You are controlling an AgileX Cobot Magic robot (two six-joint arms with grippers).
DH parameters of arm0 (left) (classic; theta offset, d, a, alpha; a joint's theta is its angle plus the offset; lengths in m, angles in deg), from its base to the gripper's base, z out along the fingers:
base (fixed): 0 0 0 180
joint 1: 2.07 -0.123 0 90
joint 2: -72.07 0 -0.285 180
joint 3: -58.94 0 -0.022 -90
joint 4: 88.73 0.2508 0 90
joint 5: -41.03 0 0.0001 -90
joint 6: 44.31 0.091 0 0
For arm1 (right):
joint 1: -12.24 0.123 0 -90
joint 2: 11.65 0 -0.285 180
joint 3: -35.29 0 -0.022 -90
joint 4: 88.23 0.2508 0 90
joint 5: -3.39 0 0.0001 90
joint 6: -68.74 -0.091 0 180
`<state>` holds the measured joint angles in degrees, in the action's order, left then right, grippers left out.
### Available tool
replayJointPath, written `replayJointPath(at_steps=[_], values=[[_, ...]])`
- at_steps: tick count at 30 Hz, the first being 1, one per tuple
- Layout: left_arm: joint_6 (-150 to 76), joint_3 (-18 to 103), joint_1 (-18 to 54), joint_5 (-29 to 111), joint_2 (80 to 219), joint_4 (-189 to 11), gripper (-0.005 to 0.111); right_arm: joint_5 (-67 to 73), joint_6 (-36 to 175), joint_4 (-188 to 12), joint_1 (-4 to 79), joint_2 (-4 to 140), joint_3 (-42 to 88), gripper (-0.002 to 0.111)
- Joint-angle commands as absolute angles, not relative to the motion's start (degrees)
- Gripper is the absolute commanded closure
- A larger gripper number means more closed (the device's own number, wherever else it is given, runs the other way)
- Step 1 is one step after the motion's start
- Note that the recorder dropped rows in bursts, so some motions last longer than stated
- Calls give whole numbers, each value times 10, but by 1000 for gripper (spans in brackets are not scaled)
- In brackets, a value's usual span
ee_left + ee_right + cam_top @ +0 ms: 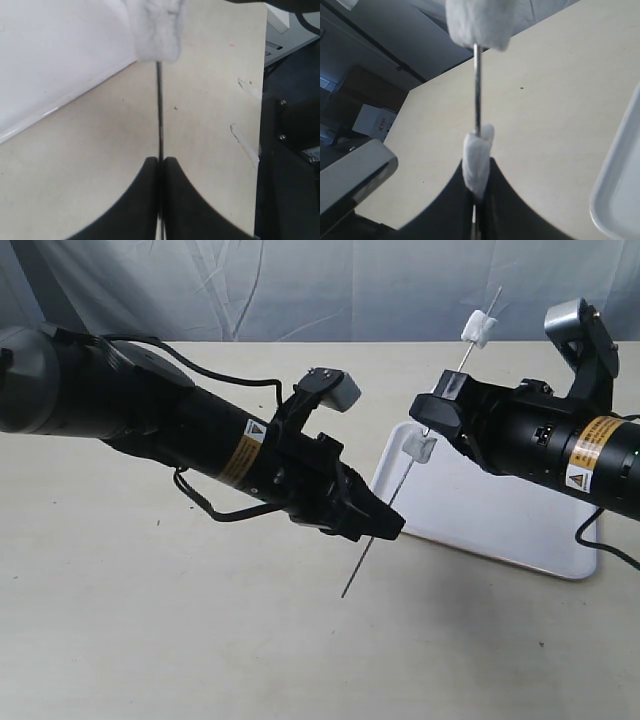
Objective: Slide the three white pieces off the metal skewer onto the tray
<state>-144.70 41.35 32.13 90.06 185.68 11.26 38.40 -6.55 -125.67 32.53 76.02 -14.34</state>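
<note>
Metal skewer, one: tilted in air above left edge of tray. White pieces, three, all threaded on it. Left hand pinches skewer's lower part; right hand pinches middle piece.

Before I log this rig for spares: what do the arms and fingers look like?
The left arm and right arm are black cylinders with yellow warning labels, looping black cables, grey wrist cameras and curved, tapering black fingers.
</note>
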Motion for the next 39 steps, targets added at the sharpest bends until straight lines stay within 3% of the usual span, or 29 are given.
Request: replayJointPath(at_steps=[1,4,8,11,26,30,39], values=[[-1445,417,324,905,1856,104,107,387,-64,-1256,324,755,-142,109],[-1446,417,324,905,1856,104,107,387,-66,-1254,324,755,-142,100],[-1446,417,324,905,1856,104,107,392,-71,-1254,324,754,-142,70],[-1447,417,324,905,1856,104,107,392,-82,-1254,324,748,-142,57],[-1474,417,307,915,1853,112,107,237,-79,-1228,322,635,-142,51],[-1476,417,273,987,1853,112,107,203,-83,-1228,289,588,-142,51],[-1476,417,255,1110,1855,112,107,266,-198,-1324,277,560,-142,52]])
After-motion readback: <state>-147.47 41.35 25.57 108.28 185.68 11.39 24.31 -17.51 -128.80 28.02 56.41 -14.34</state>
